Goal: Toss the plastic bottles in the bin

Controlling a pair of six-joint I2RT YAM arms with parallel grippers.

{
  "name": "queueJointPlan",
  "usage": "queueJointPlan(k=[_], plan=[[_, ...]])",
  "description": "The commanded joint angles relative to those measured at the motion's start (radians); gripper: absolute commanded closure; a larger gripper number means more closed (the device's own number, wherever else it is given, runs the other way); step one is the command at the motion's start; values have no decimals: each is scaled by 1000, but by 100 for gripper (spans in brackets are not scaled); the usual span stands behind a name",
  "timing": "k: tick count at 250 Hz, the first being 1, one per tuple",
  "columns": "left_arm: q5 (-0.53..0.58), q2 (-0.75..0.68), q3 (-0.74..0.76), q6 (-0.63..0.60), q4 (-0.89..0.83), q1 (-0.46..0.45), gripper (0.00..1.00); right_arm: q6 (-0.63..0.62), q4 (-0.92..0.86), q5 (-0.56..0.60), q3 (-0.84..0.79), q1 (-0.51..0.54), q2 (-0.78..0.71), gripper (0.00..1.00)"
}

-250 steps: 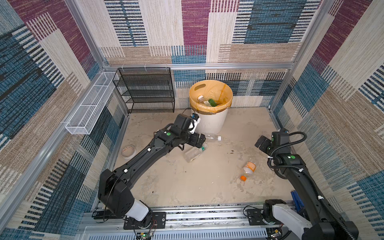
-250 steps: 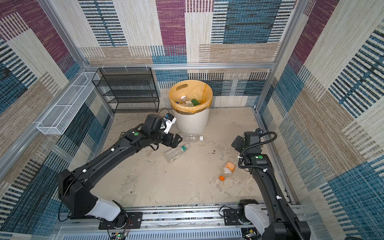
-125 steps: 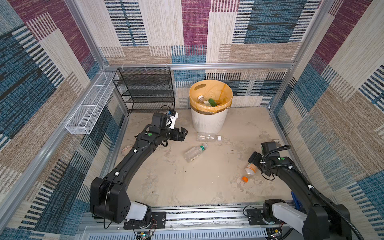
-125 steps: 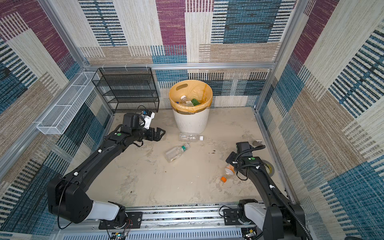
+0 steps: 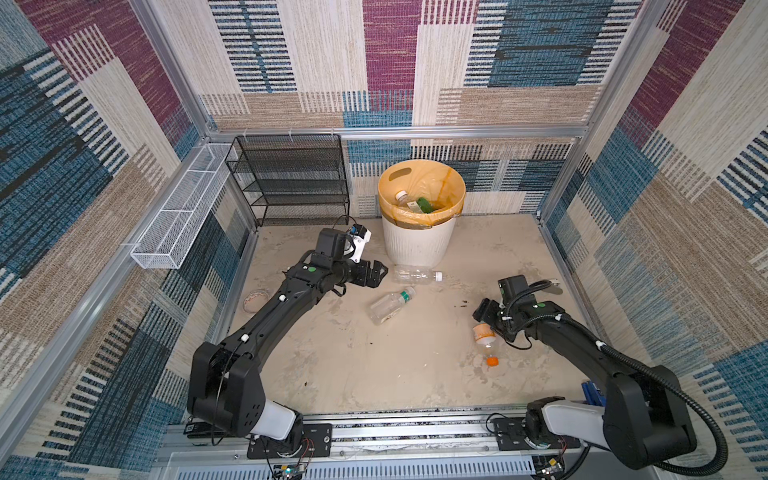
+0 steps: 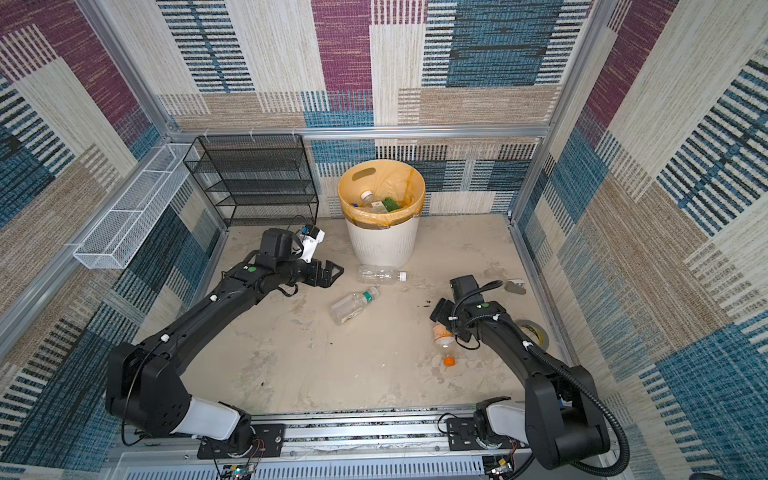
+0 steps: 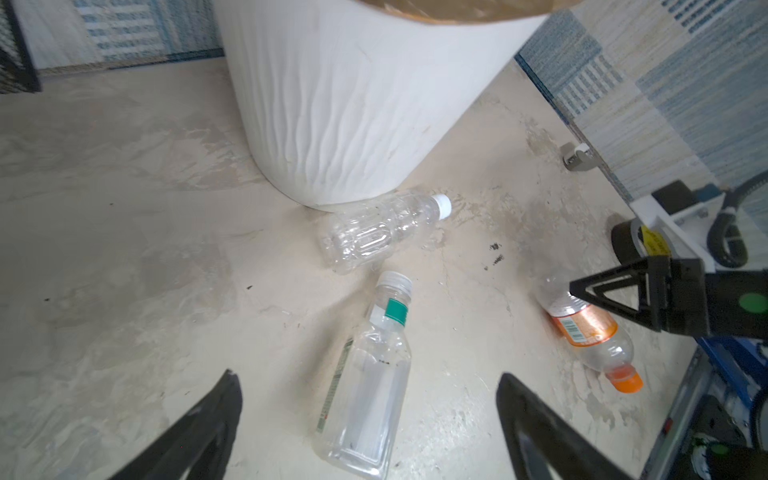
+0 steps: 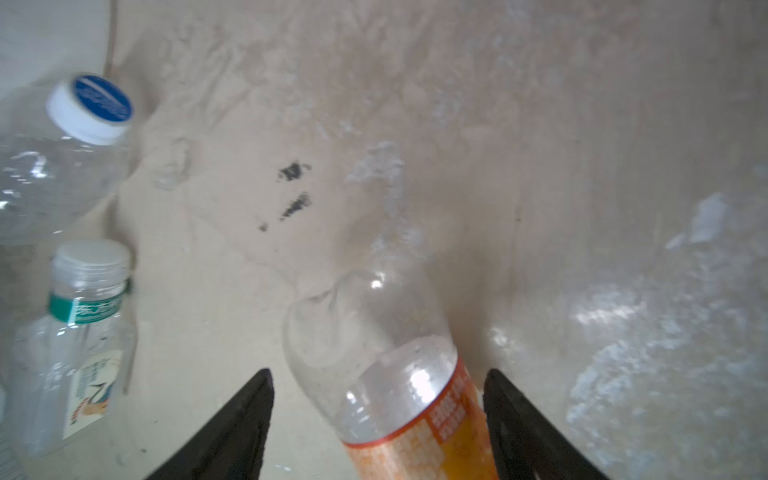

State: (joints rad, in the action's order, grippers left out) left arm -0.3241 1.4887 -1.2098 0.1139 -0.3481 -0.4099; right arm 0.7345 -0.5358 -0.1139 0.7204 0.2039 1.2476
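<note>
The bin (image 5: pixel 419 249), a white ribbed bucket with an orange-yellow liner, stands at the back and holds several plastic bottles (image 5: pixel 415 204). Three more lie on the floor. A clear one with a white cap (image 5: pixel 415 274) rests at the bin's foot. A green-banded one (image 5: pixel 388 304) (image 7: pixel 370 395) lies in front of it. An orange-labelled, orange-capped one (image 5: pixel 483 338) (image 8: pixel 386 365) lies to the right. My left gripper (image 5: pixel 380 272) (image 7: pixel 368 376) hangs open and empty over the green-banded bottle. My right gripper (image 5: pixel 482 316) (image 8: pixel 376 374) straddles the orange bottle's base, jaws open, a gap on one side.
A black mesh rack (image 5: pixel 291 178) stands at the back left, with a white wire basket (image 5: pixel 178 216) on the left wall. One tape roll (image 5: pixel 254 297) lies by the left wall. Another tape roll (image 6: pixel 534 330) and a small metal piece (image 6: pixel 514 286) lie by the right wall.
My right gripper came down from above the floor to the orange bottle and its jaws have narrowed around it. My left gripper swung left, then partway back toward the bottles.
</note>
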Motion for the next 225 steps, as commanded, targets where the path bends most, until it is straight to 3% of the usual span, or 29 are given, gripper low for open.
queueJointPlan(k=[1,69,110,154,225], plan=[[-34,23,-13,47,3,-58,4,44,66,-75,19,2,-2,19],[-106,48,37,274,15,-308,4,-96,-68,-8,-22,-3,-32,19],[-143,30,86,285,-47,-395,4,-214,-112,-97,-46,33,-122,19],[-180,56,117,356,-13,-453,4,-149,-91,-47,-84,72,-192,19],[-227,268,-59,456,-174,-496,6,-78,-45,49,-61,71,-251,17]])
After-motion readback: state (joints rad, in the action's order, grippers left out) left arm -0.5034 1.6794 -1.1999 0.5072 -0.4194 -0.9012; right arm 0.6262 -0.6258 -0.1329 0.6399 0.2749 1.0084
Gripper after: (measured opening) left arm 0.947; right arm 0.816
